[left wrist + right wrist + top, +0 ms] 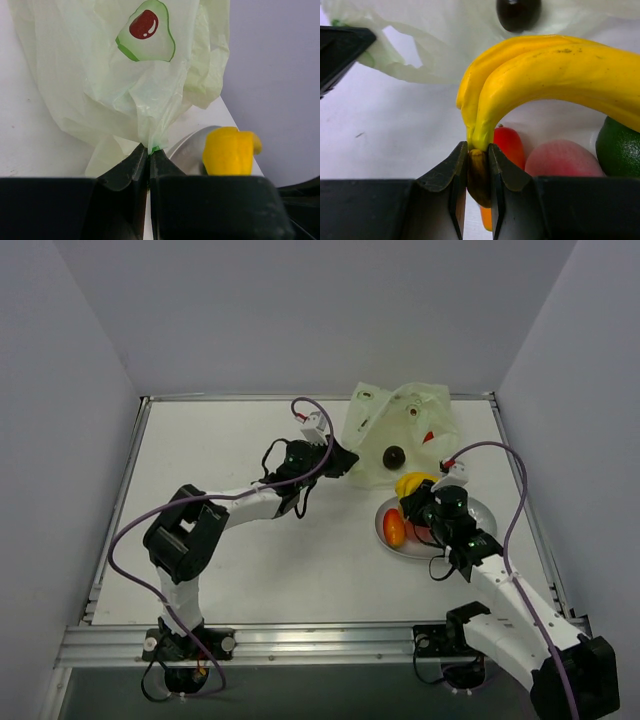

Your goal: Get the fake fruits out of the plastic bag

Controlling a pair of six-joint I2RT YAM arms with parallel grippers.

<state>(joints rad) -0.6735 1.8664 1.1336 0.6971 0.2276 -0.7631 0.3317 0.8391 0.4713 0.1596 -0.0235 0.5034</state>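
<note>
The plastic bag (400,425), pale yellow-green with avocado prints, lies at the back of the table. My left gripper (338,462) is shut on its left edge; the left wrist view shows the jaws (149,149) pinching bag film (125,75). A dark brown round fruit (394,455) sits at the bag's mouth. My right gripper (418,502) is shut on the brown stem of the yellow banana (545,75), over the grey plate (483,510). On the plate lie an orange-red oval (509,142), a pink peach (560,159) and a green fruit (622,147).
The table is ringed by a metal frame and grey walls; the plate sits near the right rail. The left gripper's finger (340,45) shows at the upper left of the right wrist view, close to the banana.
</note>
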